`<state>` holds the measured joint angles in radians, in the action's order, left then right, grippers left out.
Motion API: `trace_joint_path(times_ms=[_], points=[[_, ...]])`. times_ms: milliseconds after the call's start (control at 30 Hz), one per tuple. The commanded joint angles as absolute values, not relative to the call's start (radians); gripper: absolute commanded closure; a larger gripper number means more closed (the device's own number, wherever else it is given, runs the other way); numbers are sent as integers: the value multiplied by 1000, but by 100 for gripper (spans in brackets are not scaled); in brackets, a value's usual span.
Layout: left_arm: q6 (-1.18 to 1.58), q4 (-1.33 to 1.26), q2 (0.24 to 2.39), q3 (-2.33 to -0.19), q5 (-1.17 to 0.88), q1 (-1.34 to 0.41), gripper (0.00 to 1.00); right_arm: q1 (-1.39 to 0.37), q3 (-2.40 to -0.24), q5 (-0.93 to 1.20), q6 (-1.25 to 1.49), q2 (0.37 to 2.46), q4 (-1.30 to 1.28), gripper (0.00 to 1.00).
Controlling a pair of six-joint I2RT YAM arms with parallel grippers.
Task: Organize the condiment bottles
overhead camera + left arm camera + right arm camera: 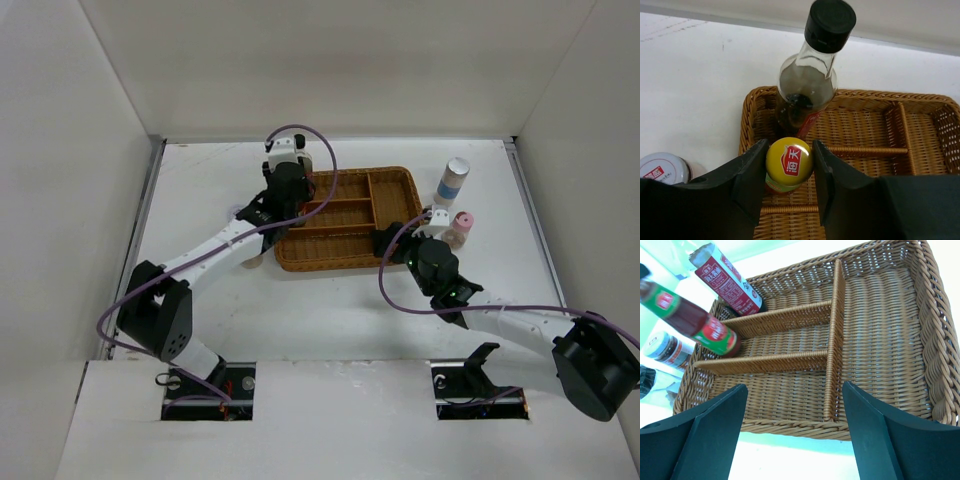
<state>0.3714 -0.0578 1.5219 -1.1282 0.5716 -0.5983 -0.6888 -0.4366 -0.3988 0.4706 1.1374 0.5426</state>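
Because the bottle is probably glass, stiff, fairly heavy and slick under a smooth lid, you should grip it squarely at the cap or neck and keep it upright.

From above, your left gripper is stretched forward over the left end of the brown wicker divided tray, and your right gripper waits at its near right corner with the elbow folded.

On the left wrist, the jaws pinch the yellow cap of the red yellow-capped sauce bottle, which stands in the tray just beside the tall clear black-capped bottle.

On the right wrist, the jaws are spread wide and hold nothing, facing the tray.
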Motion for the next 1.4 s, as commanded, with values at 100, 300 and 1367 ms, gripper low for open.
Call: trace_joint_path(times_ms=[100,300,1367], points=[[371,-235,1528,-1143,592,-617,83,-693,-459,-388,469,1104,589,17],[367,-236,1520,-1100,649,-631,64,-693,-459,-388,469,1104,589,17],[618,173,916,-635,715,-547,29,-694,-462,-388,468,1103,589,14]])
